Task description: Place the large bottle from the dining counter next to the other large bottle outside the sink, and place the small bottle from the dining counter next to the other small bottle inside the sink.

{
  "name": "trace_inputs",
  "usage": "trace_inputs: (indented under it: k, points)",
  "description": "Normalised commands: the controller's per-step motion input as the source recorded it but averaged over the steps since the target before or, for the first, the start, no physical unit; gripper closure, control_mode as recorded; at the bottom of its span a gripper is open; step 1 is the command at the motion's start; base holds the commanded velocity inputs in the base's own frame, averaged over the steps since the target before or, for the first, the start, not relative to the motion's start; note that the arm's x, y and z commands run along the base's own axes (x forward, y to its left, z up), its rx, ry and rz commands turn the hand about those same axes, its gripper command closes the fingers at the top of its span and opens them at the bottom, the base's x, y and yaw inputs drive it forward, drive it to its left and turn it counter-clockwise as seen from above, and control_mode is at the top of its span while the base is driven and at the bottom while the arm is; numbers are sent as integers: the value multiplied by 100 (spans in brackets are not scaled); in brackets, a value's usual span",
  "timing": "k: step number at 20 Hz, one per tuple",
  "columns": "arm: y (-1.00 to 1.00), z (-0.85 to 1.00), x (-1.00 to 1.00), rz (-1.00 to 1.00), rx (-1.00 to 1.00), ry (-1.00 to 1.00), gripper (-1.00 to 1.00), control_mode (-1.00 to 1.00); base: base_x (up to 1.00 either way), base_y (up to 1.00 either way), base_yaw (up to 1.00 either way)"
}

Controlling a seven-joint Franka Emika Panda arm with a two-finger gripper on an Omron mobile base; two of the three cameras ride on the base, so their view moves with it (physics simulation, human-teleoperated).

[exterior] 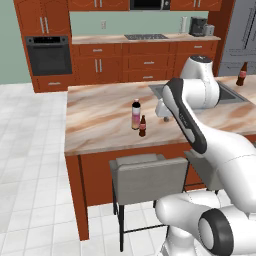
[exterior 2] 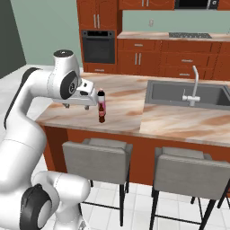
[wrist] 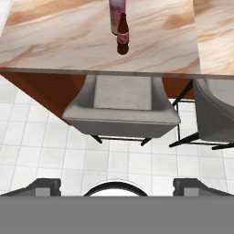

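The gripper (wrist: 117, 186) has its two dark fingers (wrist: 43, 186) spread wide with nothing between them. They hang above the white tiled floor (wrist: 27, 137), short of the counter edge. Just ahead of them stands a grey padded stool (wrist: 122, 103) with thin black legs, and a second stool (wrist: 215, 112) sits off toward one finger's side.

Further ahead lies the dining counter (wrist: 59, 41), a smooth beige-pink marbled slab over a reddish-brown wood base. On it, well beyond the fingertips and roughly in line with the gap between them, stands the small bottle (wrist: 122, 34), short, dark brown glass with a red label. The large bottle (wrist: 116, 13) is right behind it, tall and slim, its body fading from pink to yellow under a black cap; the two look close enough to touch, though that is hard to judge.

Much farther away is the sink (exterior 2: 188, 95), a grey rectangular basin with a curved silver faucet (exterior 2: 194, 85). Beside it on the counter stands the other large bottle (exterior: 242, 74), dark brown with a narrow neck and red band. Behind run wood cabinets (exterior: 100, 62), a black oven (exterior: 48, 55) and a pale green wall (exterior: 10, 45).
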Motion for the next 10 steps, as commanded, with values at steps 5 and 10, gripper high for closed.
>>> trace_inputs:
  k: [5, 10]
  points:
    - [0, -6, 0, 0, 0, -2, -100, -100, 0, 0, 0]
    - [0, -12, 6, 0, 0, -3, -100, -100, 0, 0, 0]
